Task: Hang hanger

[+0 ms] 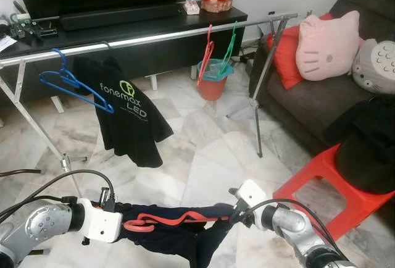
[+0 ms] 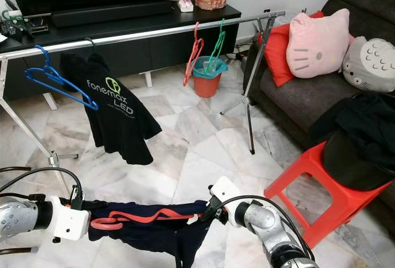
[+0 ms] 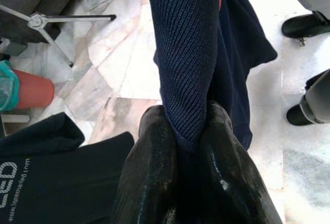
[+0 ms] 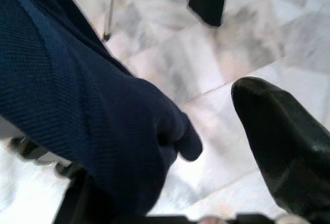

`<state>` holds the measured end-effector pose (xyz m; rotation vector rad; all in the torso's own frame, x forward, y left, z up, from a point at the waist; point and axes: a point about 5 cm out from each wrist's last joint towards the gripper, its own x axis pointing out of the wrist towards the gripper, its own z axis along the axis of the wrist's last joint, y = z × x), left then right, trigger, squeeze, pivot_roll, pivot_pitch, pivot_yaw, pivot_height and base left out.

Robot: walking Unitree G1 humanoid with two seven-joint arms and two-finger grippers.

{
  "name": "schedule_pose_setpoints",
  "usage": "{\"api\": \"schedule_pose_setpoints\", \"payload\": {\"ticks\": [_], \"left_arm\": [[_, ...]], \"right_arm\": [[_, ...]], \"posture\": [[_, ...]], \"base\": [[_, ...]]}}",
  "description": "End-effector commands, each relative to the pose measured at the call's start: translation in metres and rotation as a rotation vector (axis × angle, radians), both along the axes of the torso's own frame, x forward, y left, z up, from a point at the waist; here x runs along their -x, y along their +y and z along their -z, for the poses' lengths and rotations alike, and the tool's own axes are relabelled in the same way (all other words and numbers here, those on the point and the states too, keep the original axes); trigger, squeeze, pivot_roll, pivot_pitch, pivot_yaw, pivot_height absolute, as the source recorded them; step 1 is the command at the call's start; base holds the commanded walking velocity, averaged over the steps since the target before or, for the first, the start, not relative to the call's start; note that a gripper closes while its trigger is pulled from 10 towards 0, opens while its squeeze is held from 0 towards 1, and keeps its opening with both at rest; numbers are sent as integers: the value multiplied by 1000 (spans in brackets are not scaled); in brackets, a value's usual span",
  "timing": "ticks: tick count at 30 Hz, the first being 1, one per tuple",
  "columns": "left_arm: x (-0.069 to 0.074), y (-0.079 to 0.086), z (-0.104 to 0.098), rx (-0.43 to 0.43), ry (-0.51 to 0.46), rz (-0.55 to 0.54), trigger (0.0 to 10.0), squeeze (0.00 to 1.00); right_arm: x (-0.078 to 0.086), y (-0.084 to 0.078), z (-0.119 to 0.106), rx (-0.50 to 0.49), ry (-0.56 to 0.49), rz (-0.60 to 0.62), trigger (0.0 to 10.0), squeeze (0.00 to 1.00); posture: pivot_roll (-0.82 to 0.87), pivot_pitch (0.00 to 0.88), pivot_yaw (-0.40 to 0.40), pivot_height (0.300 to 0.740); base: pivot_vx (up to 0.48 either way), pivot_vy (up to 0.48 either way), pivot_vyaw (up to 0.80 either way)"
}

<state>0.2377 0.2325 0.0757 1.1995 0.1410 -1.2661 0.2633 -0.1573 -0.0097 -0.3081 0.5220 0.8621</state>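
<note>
The left gripper holds the navy shirt (image 1: 185, 234) on its red hanger (image 1: 166, 221) low and near, pinching fabric, right gripper open, far rail (image 1: 154, 38) unreached.

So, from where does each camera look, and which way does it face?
Left eye: on the head, looking forward and down at the rail, black shirt and the left arm holding the navy garment on a red hanger.
Right eye: beside it, same scene.
Left wrist: along the left gripper, pinching navy cloth.
Right wrist: along the right gripper, navy cloth across it.
Both wrist views share the garment.
</note>
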Motion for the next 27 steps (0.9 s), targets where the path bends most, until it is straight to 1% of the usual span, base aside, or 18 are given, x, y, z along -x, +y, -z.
{"api": "schedule_pose_setpoints", "payload": {"ticks": [1,3,6,7,9,12,13,14,15,16,17,20,22,23,24,25,27], "left_arm": [[-2,-3,-1,12,-6,10,10000,0],[-2,-4,-1,13,-3,15,10000,0],[-1,-4,-1,14,-1,16,10000,0],[-1,-4,-1,13,1,17,10000,0],[0,-3,-1,12,3,14,10000,0],[0,-1,0,8,5,11,10000,0],[0,0,0,8,6,3,10000,0],[0,1,0,8,7,-5,10000,0],[0,2,0,8,8,-7,10000,0],[0,2,0,8,8,-7,10000,0],[-1,2,-1,32,10,-29,10000,0],[-2,1,-2,37,7,-27,10000,0],[-2,1,-3,31,7,-10,10000,0],[-1,0,-3,28,9,-1,10000,0],[-1,0,-3,18,14,5,10000,0],[-1,0,-2,12,18,6,10000,0],[-1,0,-1,7,22,4,10000,0]], "right_arm": [[9,-5,7,12,70,-36,10000,1000],[13,-6,10,19,109,-52,10000,1000],[15,-9,12,39,136,-63,10000,1000],[16,-13,15,79,153,-61,10000,1000],[17,-18,16,122,154,-52,10000,1000],[16,-23,16,143,146,-42,10000,1000],[15,-24,14,148,126,-41,10000,1000],[14,-24,13,182,106,-75,10000,1000],[14,-25,13,193,103,-84,10000,1000],[14,-25,13,193,103,-84,10000,1000],[14,-28,13,213,95,-84,10000,1000],[14,-32,13,223,93,-60,10000,1000],[13,-35,11,215,81,-43,10000,1000],[12,-33,8,167,80,-48,10000,1000],[9,-29,3,60,90,-50,10000,1000],[8,-26,0,-4,103,-56,10000,1000],[7,-23,-4,-70,118,-73,10000,1000]], "posture": [[26,0,-74,740],[22,0,-75,740],[24,0,-77,740],[26,0,-78,740],[26,0,-78,740],[27,0,-80,740],[27,0,-82,740],[27,0,-82,740],[27,0,-82,740],[27,0,-82,740],[27,0,-82,740],[27,0,-83,740],[27,0,-83,740],[27,0,-83,740],[27,0,-83,740],[26,0,-76,740],[24,0,-75,740]], "base": [[0,0,0],[0,0,0],[0,0,0],[0,0,0],[0,0,0],[0,0,0],[0,0,0],[0,0,0],[0,0,0],[0,0,0],[0,0,0],[0,0,0],[0,0,0],[0,0,0],[0,0,0],[0,0,0],[0,0,0]]}}
